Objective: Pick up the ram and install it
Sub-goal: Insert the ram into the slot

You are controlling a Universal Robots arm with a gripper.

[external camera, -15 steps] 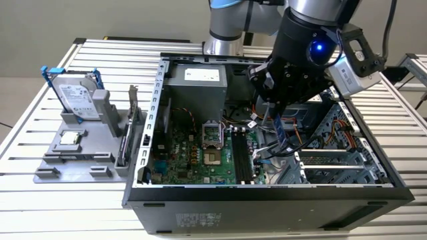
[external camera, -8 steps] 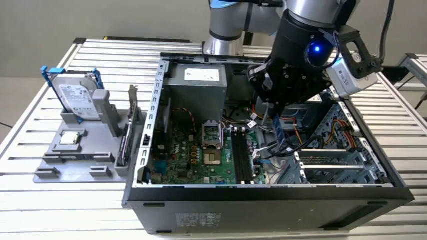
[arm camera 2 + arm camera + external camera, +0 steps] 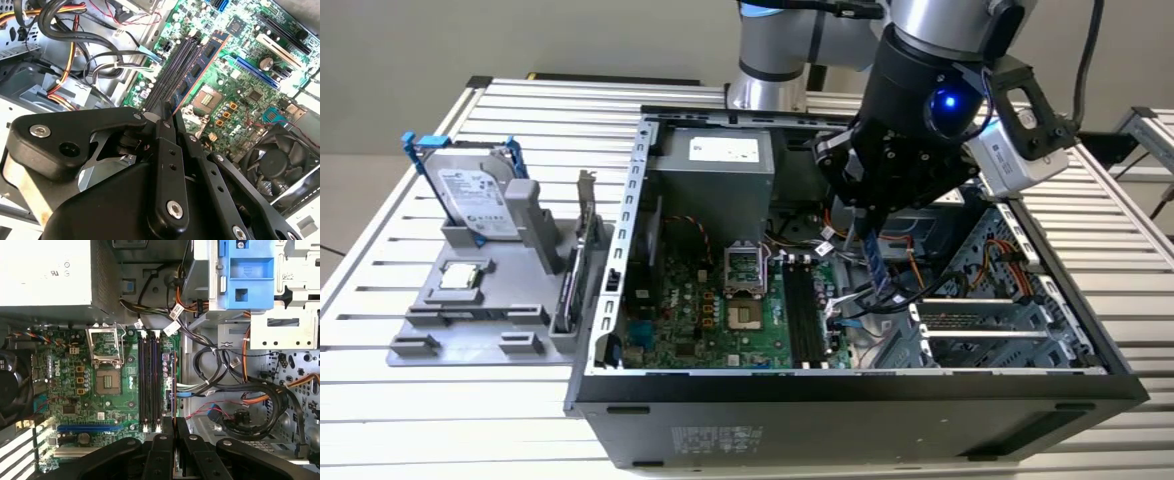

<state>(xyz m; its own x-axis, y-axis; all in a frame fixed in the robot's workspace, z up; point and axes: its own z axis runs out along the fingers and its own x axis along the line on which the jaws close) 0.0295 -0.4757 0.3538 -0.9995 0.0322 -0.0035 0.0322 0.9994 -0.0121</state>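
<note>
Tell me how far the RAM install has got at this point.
Pickup looks done: the gripper is shut on the ram, held on edge over the open computer case. In hand: the stick hangs above the motherboard, beside the black memory slots. Left: seating it. Its edge has not entered a slot yet; in the exterior view the ram looks above the board.

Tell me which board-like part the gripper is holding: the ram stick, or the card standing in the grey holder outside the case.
The ram: the narrow blue-green stick pinched edge-on in the gripper above the motherboard's memory slots.
</note>
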